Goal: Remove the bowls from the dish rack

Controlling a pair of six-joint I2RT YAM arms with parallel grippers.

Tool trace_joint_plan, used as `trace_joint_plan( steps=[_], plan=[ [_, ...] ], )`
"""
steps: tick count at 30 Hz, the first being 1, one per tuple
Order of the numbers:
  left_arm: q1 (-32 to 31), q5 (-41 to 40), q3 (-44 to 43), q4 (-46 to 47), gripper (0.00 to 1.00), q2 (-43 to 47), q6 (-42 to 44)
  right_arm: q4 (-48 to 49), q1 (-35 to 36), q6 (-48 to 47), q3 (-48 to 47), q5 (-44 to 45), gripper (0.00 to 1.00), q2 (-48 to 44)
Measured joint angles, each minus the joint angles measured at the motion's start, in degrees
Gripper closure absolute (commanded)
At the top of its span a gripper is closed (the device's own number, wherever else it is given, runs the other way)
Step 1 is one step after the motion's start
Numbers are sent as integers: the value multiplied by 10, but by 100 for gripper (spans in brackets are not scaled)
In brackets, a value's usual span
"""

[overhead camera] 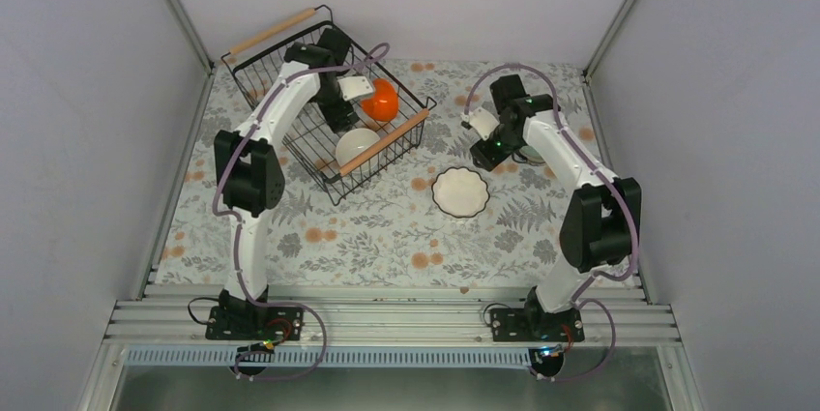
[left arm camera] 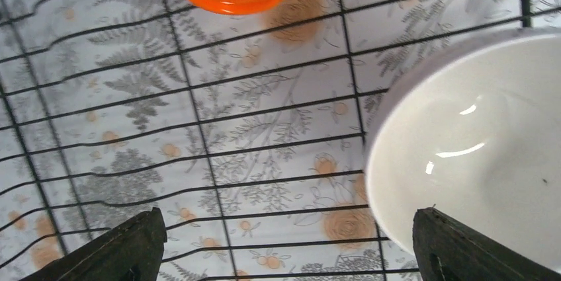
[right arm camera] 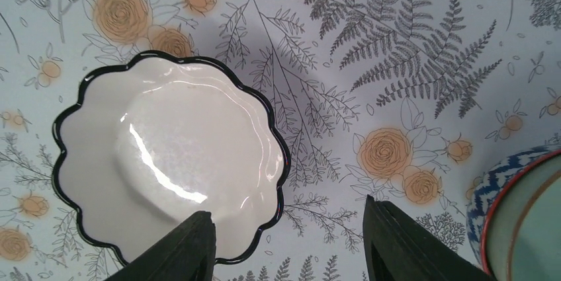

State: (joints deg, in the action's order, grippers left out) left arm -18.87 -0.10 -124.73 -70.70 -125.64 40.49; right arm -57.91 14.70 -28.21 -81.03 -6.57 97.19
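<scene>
- The dish rack stands on the table at about 11 o'clock in the top view. Two bowls are in it: the white bowl and, at its 1 o'clock, the orange bowl.
- The left fingers are spread wide and hold nothing. They hang over the rack floor. In the wrist view the white bowl is at 3 o'clock, its rim just beside one finger, and the orange bowl is at 12 o'clock.
- The scalloped bowl and the blue patterned bowl lie on the table, outside the rack. The right fingers are about half open and empty above the table, between these two.
- I judge the bowls to be glazed ceramic: stiff, rather light, smooth and slippery. They can chip against the wires or against each other.
- The best hold seems to be the rim, one finger inside the wall and one outside. The wooden handle close by the white bowl may hinder the lift.
- No brand, label or writing can be read anywhere.
</scene>
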Motion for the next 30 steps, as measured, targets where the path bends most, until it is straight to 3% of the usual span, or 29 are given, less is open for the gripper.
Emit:
trace_joint_plan(
  steps=[11, 17, 30],
  plan=[
    [-3, 37, 73, 13, 12, 6, 6, -17, 0, 18, -50, -33, 48, -4],
    [-6, 40, 101, 46, 28, 4, -3, -17, 0, 28, -50, -54, 50, -28],
    [-9, 78, 97, 64, 97, -9, -18, -17, 0, 45, -60, -63, 51, -52]
  ],
)
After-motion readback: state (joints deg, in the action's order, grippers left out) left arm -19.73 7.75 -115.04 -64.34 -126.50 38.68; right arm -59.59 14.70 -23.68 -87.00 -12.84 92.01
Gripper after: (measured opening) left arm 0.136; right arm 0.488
